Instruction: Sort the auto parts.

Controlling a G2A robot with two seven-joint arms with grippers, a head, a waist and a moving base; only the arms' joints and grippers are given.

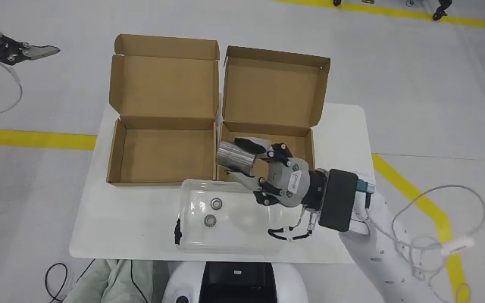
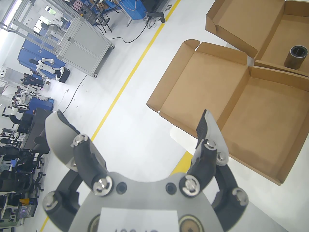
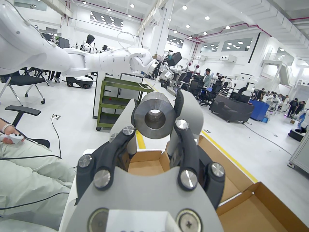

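My right gripper (image 1: 244, 160) is shut on a grey metal cylinder (image 1: 231, 155), which it holds tilted, its far end up, above the front edge of the right cardboard box (image 1: 292, 144). In the right wrist view the cylinder's hollow end (image 3: 144, 131) faces the camera, clamped between both fingers. In the left wrist view a dark cylinder (image 2: 295, 56) shows where the two boxes meet. My left gripper (image 1: 34, 51) hangs off the table to the far left above the floor. Its fingers stand wide open with nothing between them (image 2: 130, 117). Two small bearings (image 1: 217, 203) (image 1: 210, 220) lie in a clear tray (image 1: 189, 189).
The left cardboard box (image 1: 163, 155) stands open beside the right one, both with lids folded back. The clear tray sits at the white table's (image 1: 341, 129) front edge. A yellow floor line (image 1: 45, 139) runs past the table.
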